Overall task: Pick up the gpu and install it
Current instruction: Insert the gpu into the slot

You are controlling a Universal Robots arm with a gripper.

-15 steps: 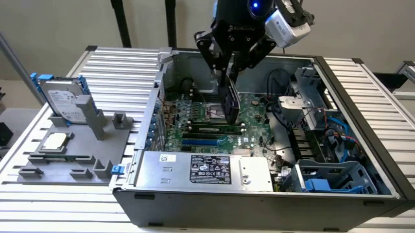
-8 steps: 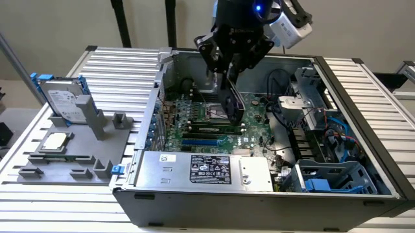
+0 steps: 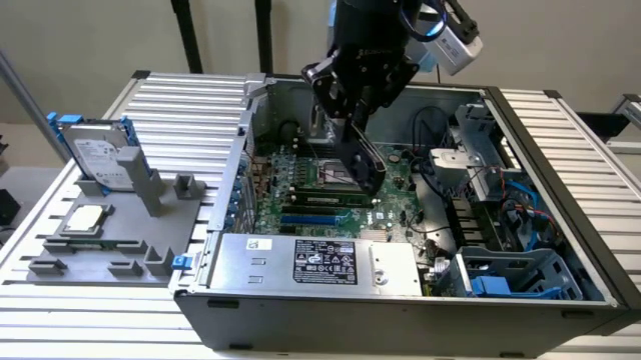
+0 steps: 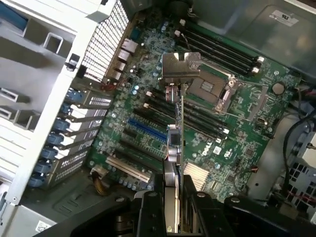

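The gpu [image 3: 362,161] hangs edge-down inside the open computer case [image 3: 561,225], a thin dark card held over the green motherboard [image 3: 300,180]. My gripper [image 3: 353,112] is shut on its upper edge. In the wrist view the gpu [image 4: 177,128] appears edge-on, running away from my gripper [image 4: 174,197]. Its silver end bracket [image 4: 180,69] is at the far end, over the CPU socket area. The card lies above the row of expansion slots, close to the blue slot [image 4: 145,129]. Whether it touches the board I cannot tell.
A grey fixture tray [image 3: 110,247] on the exterior view's left holds a silver hard drive [image 3: 100,154] in a blue frame and a small square CPU chip [image 3: 85,217]. Inside the case, the power supply [image 3: 311,262] sits at the front, with a drive cage [image 3: 501,277] and cables on the right.
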